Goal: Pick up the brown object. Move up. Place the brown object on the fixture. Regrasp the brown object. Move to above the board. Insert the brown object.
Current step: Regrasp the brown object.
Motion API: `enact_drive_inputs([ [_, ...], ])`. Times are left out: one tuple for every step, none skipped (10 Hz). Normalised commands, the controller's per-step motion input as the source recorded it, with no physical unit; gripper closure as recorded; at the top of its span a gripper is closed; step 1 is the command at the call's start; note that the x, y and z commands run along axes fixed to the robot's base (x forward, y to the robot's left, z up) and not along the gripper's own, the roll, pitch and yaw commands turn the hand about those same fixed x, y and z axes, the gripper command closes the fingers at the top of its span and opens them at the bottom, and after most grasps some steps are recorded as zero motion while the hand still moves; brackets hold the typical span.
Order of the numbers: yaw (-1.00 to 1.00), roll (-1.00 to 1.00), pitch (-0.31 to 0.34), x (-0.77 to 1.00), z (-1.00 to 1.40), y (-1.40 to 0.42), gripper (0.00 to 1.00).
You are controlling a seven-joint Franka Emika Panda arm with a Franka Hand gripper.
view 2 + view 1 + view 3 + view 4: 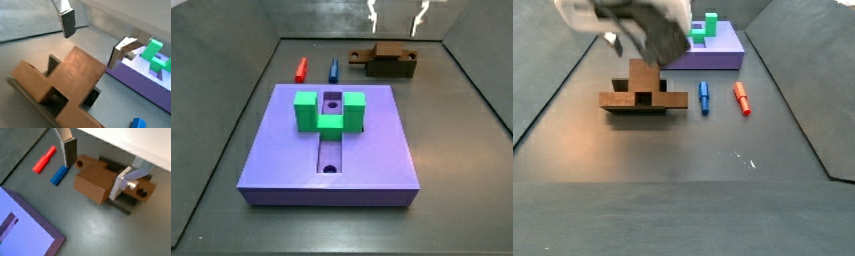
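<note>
The tool (93, 170) hangs above the brown object (93, 183) with its two silver fingers (69, 150) spread apart and nothing between them; in both wrist views the dark pads stand clear of the piece, one to each side of it. In a side view the fingers show only as two thin bright plates at the top edge of the frame (396, 14), above the far end of the grey surface (458, 150). The brown object (389, 62) rests on the fixture (123, 203), whose dark edges peek out beneath and beside it in a wrist view and show plainly beneath it in a side view. Seen in a side view, the brown object (643, 92) shows a long bar lying crosswise, level with the surface, and a shorter limb running away from the camera toward the board (714, 45), so that it forms a T-like shape; a round hole shows near one end in a wrist view. Just beside it lie a blue peg (704, 97) and a red peg (742, 98), side by side and close to parallel, apart from each other and from the brown object. The board (331, 145) sits well apart from the brown object, its long slot running lengthwise, with the green block (329, 110) straddling the slot.
</note>
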Motion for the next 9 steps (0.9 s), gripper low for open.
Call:
enact_drive_inputs([
  [0.05,0.9,-0.663,-0.23,0.53,-0.06,0.0],
  [0.17,0.97,-0.663,0.0,0.44,-0.06,0.0],
  [0.31,1.0,-0.691,0.17,0.22,-0.11,0.0],
  [0.37,1.0,-0.471,0.24,0.18,-0.04,0.0],
  [0.37,1.0,-0.231,0.25,0.09,-0.04,0.0],
  [0.35,1.0,-0.086,0.15,0.04,-0.01,0.0],
  [0.35,1.0,0.0,0.12,0.03,-0.01,0.0],
  [0.39,1.0,0.0,0.16,0.01,0.0,0.0],
  [0.3,1.0,0.0,0.17,0.03,0.0,0.0],
])
